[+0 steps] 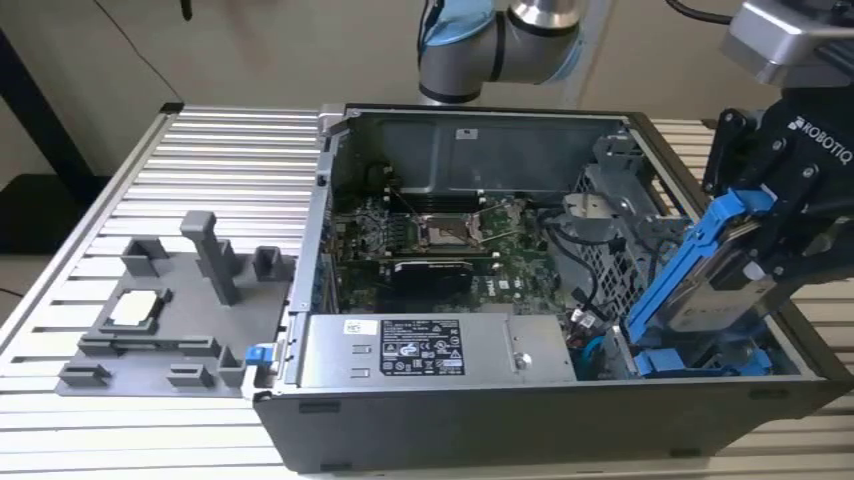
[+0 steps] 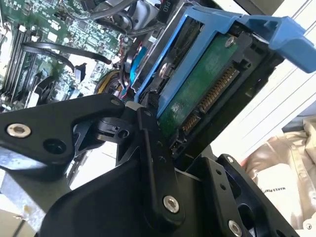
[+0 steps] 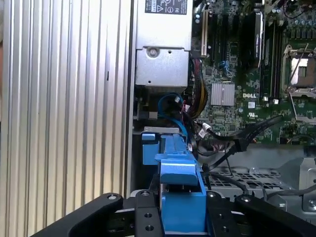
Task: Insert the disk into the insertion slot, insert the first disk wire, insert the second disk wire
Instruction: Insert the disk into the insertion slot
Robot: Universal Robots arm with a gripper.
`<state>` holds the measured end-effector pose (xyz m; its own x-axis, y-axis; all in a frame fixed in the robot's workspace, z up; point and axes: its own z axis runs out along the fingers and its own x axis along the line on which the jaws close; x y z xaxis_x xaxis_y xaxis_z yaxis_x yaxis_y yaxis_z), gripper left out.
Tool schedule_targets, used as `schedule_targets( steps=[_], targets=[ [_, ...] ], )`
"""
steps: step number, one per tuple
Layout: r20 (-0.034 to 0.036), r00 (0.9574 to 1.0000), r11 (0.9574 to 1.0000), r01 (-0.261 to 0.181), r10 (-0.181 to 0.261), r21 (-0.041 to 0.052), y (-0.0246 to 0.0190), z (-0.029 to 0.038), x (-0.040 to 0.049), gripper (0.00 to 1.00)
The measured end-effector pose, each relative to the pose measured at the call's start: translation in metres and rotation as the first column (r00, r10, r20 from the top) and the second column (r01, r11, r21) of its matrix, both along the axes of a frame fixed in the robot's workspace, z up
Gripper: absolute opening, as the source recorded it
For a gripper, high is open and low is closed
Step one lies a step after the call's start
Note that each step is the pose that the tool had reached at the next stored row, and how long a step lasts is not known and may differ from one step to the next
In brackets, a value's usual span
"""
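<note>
Steeply tilted, the disk (image 1: 678, 275) stands over the corner of the open computer case (image 1: 534, 430) at the exterior view's right. Its lower end is down at the insertion slot (image 1: 714, 348), though we cannot tell whether that end has entered. We judge jamming the chief hazard: a carrier meeting the narrow bay at an angle may bind on the sheet-metal edges or twist in the grasp. A second hazard is the loose cables (image 3: 174, 104) just beside the bay, which the blue frame could snag or pinch. The gripper (image 1: 763, 262) is clamped on the disk, fingers (image 2: 146, 129) pressed against its upper end. Beyond lies the motherboard (image 1: 441, 235).
</note>
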<state>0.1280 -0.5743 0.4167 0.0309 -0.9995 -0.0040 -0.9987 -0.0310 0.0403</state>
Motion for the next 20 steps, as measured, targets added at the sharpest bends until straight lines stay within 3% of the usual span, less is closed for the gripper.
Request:
schedule_targets(
  steps=[3,6,8,14,15,16,17,18,19,20],
  targets=[
    [-0.0004,1.0000,1.0000,0.000,0.000,0.0051,0.0002,-0.0139,0.0014,0.33],
    [-0.0025,1.0000,1.0000,0.000,0.000,0.0051,0.0002,-0.0402,0.0038,0.33],
    [-0.0028,1.0000,1.0000,0.000,0.000,0.0053,0.0002,-0.0477,0.0043,0.33],
    [-0.0028,1.0000,1.0000,0.000,0.000,0.0052,0.0002,-0.0512,0.0044,0.34],
    [-0.0028,1.0000,1.0000,0.000,0.000,0.0050,0.0002,-0.0511,0.0043,0.41],
    [-0.0029,1.0000,1.0000,0.000,0.000,0.0019,0.0002,-0.0450,0.0043,0.41],
    [-0.0029,1.0000,1.0000,0.000,0.000,-0.0074,0.0008,-0.0371,0.0043,0.41],
    [0.0226,0.9997,1.0000,-0.001,0.001,-0.0080,0.0019,-0.0362,0.0040,0.41],
    [0.0746,0.9972,0.9997,-0.002,0.000,0.0259,0.0028,-0.0362,0.0035,0.41],
    [0.0921,0.9957,0.9974,-0.004,-0.003,0.0718,0.0041,-0.0362,0.0031,0.41]
  ],
)
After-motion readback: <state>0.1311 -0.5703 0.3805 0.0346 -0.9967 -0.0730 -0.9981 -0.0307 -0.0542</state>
